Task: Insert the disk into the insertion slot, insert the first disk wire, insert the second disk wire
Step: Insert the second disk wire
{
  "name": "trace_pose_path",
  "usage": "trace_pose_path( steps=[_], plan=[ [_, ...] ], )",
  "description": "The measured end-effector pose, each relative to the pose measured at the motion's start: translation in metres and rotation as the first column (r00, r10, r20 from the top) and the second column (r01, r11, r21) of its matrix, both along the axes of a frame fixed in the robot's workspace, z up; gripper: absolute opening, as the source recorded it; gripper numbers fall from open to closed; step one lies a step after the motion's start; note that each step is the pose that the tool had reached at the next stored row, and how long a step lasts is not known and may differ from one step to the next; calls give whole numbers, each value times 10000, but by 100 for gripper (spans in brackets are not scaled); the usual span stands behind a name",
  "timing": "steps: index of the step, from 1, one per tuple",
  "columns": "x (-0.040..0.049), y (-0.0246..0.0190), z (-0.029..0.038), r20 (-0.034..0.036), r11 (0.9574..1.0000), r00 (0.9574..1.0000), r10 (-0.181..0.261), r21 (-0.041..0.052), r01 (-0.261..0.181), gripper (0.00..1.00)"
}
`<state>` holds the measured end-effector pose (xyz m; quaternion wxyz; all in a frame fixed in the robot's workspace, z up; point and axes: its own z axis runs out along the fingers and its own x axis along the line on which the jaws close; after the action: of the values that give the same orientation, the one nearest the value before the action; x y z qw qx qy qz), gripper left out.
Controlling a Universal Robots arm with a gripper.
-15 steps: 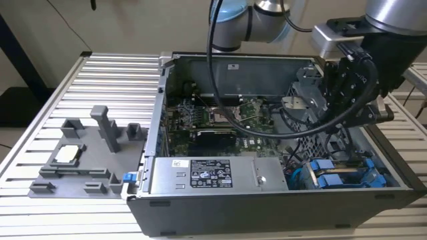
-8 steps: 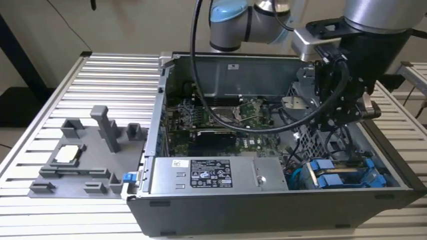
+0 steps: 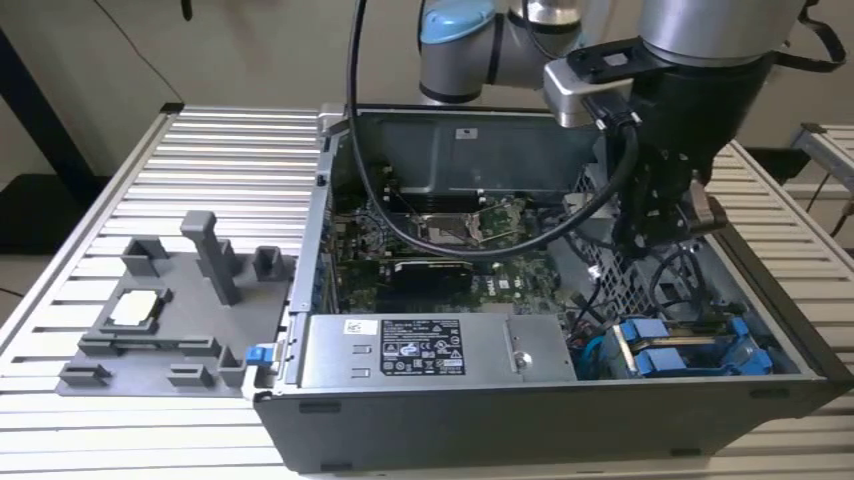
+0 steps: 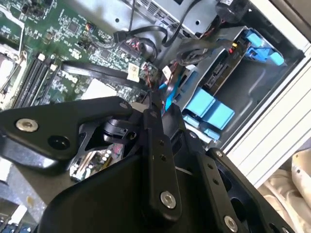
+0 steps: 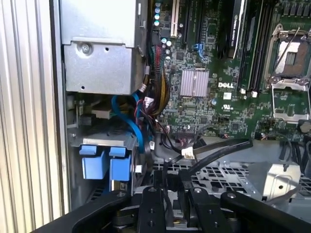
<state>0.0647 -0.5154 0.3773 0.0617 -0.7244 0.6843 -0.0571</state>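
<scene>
Your gripper (image 5: pixel 172 182) fills the foreground in both wrist views. Its black fingers (image 5: pixel 151 206) are drawn in close, but they are still part open around a black wire (image 5: pixel 218 150) that carries a white tag (image 5: pixel 187 153). I judge that a hold about to close rather than a near miss, because the wire runs straight down into the gap between the tips.

You're low inside the open computer case (image 3: pixel 534 420), tips over the perforated cage (image 5: pixel 218 175). In the exterior view the gripper (image 3: pixel 654 225) hangs on that view's right half, close above the drive corner. That makes sense: the wire's free end has to reach the drive.

Now the disk (image 3: pixel 667 355). Its blue carrier tabs sit down inside the insertion slot (image 3: pixel 758 358), at the case corner nearest the exterior camera on that view's right, so the first step looks done. In the first wrist view the same blue tabs (image 5: pixel 102 162) lie just beside your fingers, with a blue cable (image 5: pixel 133 126) looping above them.

Further out, the power-supply box (image 3: pixel 427 350) sits along the near wall next to the slot. The motherboard (image 5: pixel 218 87) spreads beyond, where the wiring bundle crowds your path. A grey fixture tray (image 3: pixel 147 310) rests on the slatted table (image 3: pixel 200 160), well apart from the case.
</scene>
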Motion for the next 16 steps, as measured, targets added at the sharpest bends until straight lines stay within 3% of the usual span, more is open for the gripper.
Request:
trace_pose_path(
  steps=[5,7,13,16],
  plan=[
    [-41,55,-46,337,10000,9994,56,-9,-56,27],
    [-54,59,-60,428,10000,9991,74,-17,-73,27],
    [-97,62,-94,546,9998,9984,136,-130,-129,27],
    [-98,62,-95,547,9998,9984,142,-137,-135,27]
  ],
)
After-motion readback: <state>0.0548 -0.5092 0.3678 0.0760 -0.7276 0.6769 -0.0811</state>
